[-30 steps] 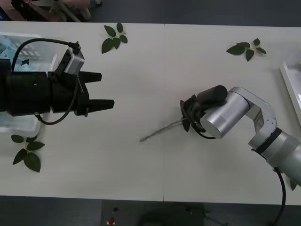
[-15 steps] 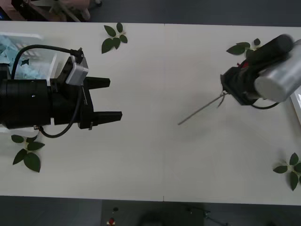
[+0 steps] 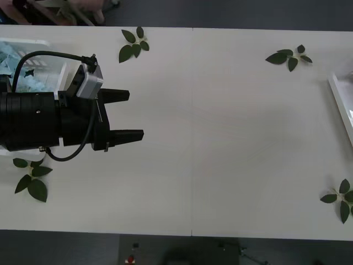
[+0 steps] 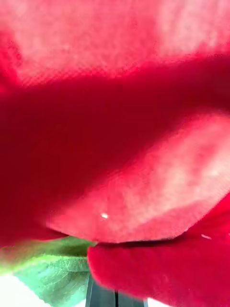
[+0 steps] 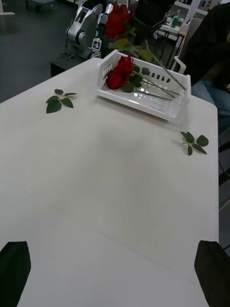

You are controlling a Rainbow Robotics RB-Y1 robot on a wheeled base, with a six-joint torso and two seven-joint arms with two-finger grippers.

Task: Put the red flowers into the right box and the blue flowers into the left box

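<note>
We see the left gripper point(image 3: 126, 115) hovering over the left part of the white table point(image 3: 220, 165) in the front view, its two black fingers spread wide apart with nothing between them, pointing toward the table's middle. Behind its arm, at the table's left edge, sits the left box point(image 3: 55, 66), and pale blue flowers point(image 3: 33, 77) lie inside it, partly hidden by the arm and its cable. From the left wrist camera we look across the bare table to the right box point(image 5: 143, 103) at the far end; two red flowers point(image 5: 120, 74) rest inside it with their blooms at one end and their thin stems running along the tray toward the other. Above that box we see another red rose point(image 5: 117, 21) held up in the air by the right arm, well apart from the left gripper. The right wrist view is taken up by deep-red petals point(image 4: 115, 124) pressed close to the lens, with a green leaf point(image 4: 52, 268) beneath them and a dark finger at the edge; we cannot tell how wide the right gripper stands. Loose leaf sprigs point(image 3: 132, 44) lie scattered about the table, one near each box and others toward the table's corners, none of them touching a box or gripper.
</note>
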